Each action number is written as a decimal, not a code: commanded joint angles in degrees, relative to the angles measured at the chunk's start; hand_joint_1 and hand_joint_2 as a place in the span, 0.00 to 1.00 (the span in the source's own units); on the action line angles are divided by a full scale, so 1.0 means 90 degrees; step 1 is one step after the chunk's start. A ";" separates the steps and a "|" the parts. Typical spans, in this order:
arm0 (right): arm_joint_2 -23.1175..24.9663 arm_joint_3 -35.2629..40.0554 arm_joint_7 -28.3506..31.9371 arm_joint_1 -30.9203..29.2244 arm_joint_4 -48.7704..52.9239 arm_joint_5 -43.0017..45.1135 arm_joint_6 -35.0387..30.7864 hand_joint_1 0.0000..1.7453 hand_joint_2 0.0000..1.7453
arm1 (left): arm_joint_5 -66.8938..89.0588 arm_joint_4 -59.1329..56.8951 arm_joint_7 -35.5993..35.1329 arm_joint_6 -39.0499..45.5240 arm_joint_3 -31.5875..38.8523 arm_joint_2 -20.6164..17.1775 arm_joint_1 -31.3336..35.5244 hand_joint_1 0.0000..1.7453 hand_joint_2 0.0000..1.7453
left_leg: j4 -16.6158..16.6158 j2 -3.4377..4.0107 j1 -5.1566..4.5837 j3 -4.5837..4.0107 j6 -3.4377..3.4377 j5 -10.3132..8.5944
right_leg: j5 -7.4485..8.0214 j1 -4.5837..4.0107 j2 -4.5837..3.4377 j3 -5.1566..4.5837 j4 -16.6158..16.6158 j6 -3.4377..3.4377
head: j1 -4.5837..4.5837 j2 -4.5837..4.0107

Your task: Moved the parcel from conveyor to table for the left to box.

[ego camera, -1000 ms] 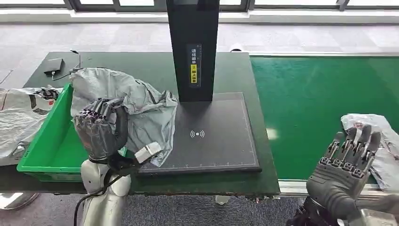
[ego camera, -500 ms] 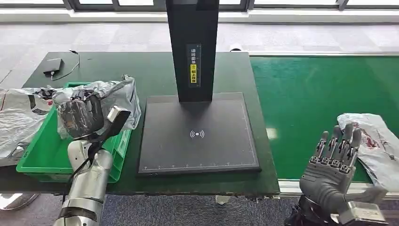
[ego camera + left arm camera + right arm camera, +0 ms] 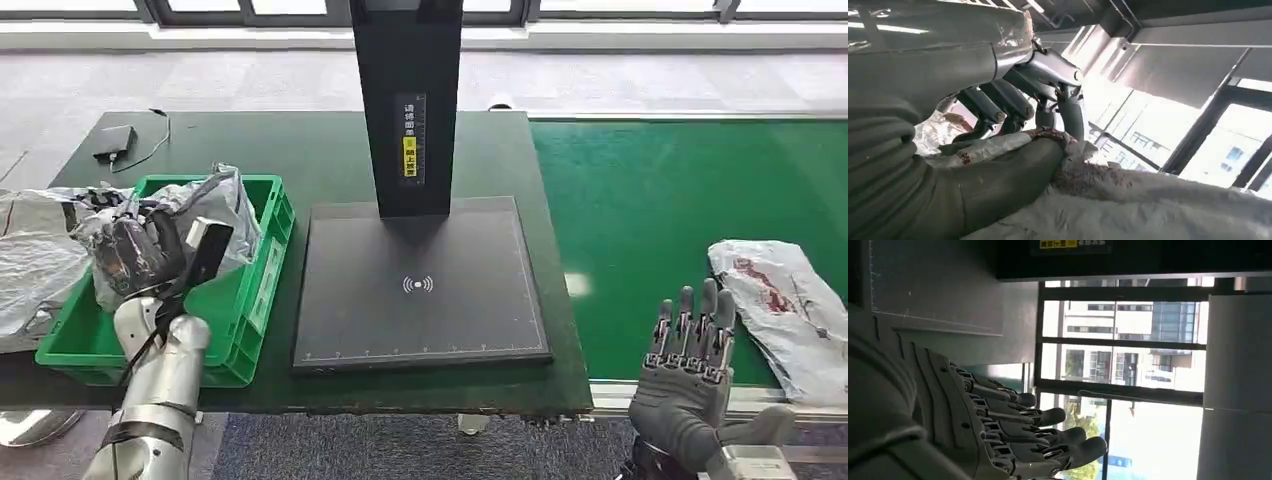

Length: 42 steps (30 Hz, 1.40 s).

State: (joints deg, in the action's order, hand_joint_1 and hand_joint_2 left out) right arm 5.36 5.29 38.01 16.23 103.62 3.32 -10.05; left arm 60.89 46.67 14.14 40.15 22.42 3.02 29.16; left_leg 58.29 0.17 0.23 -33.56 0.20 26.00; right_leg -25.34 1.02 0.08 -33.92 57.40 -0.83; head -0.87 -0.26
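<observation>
My left hand [image 3: 140,255] grips a crumpled grey parcel bag [image 3: 215,205] and holds it over the green bin [image 3: 262,265] at the table's left. In the left wrist view the thumb and fingers [image 3: 1013,100] clamp the grey bag [image 3: 1128,200] between them. Another parcel [image 3: 785,300], a white bag with red print, lies on the green conveyor [image 3: 680,210] at the right. My right hand [image 3: 690,365] hovers open, fingers upright and apart, at the conveyor's near edge, left of that parcel. The right wrist view shows its fingers [image 3: 1028,440] extended and empty.
A black scanner pad [image 3: 420,285] with a tall black post [image 3: 408,100] stands in the middle of the dark green table [image 3: 310,150]. More grey bags [image 3: 35,250] lie left of the bin. A small black device [image 3: 112,140] with a cable sits at the far left corner.
My left hand carried the grey bag leftward off the scanner pad and lowered it over the green bin. My right hand lowered a little, staying beside the conveyor parcel.
</observation>
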 commanded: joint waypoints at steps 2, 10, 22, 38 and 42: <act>-0.0156 -0.0168 -0.0084 -0.0179 -0.0509 -0.0399 -0.0872 0.00 0.00 | -0.0061 0.0036 0.0467 -0.0017 0.1033 0.0375 0.0121 0.00 0.00 | -0.0017 0.0002 0.0007 0.0007 0.0008 -0.0013 | 0.0014 -0.0008 -0.0003 0.0007 -0.0015 0.0013 | 0.0000 0.0000; -0.0056 0.0051 -0.0113 -0.0058 -0.0458 -0.0067 -0.1604 0.00 0.00 | -0.0429 -0.0079 0.0372 -0.0017 0.0346 0.0556 -0.0052 0.00 0.00 | -0.0016 -0.0015 0.0003 0.0020 0.0010 -0.0014 | 0.0008 -0.0003 0.0014 0.0023 -0.0011 0.0011 | 0.0000 0.0000; 0.0138 -0.0094 -0.0378 -0.0411 -0.0467 -0.0170 -0.1659 0.00 0.00 | -0.0809 -0.0606 -0.0093 -0.0034 -0.0250 0.0582 0.0133 0.00 0.00 | -0.0010 -0.0028 0.0003 0.0014 0.0003 -0.0020 | 0.0009 -0.0004 0.0034 0.0028 -0.0010 0.0009 | 0.0000 0.0002; 0.0026 -0.1592 -0.0240 -0.0626 -0.1722 -0.2536 -0.1418 0.00 1.00 | -0.6071 0.3277 0.2780 -0.4652 -0.4221 0.0634 -0.2794 0.00 0.00 | -0.0012 -0.0014 0.0000 0.0017 -0.0006 0.0003 | 0.0000 -0.0001 0.0018 0.0030 -0.0026 0.0001 | 0.0000 0.0002; -0.0233 -0.1529 -0.0272 -0.0642 -0.2322 -0.3040 -0.1003 0.00 1.00 | -0.6192 0.3928 0.2873 -0.4786 -0.4561 0.0526 -0.3289 0.00 0.00 | -0.0020 -0.0011 0.0004 0.0021 -0.0013 0.0013 | -0.0002 -0.0006 0.0014 0.0039 -0.0043 0.0000 | 0.0000 0.0002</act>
State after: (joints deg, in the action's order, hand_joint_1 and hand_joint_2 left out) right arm 5.68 -1.73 36.22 13.35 97.08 -18.63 -22.88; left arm 7.23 71.67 39.11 -0.07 -5.98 10.60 7.97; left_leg 58.30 0.03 0.19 -33.60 0.04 26.14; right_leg -25.38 1.05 0.26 -33.84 57.25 -0.89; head -0.87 -0.24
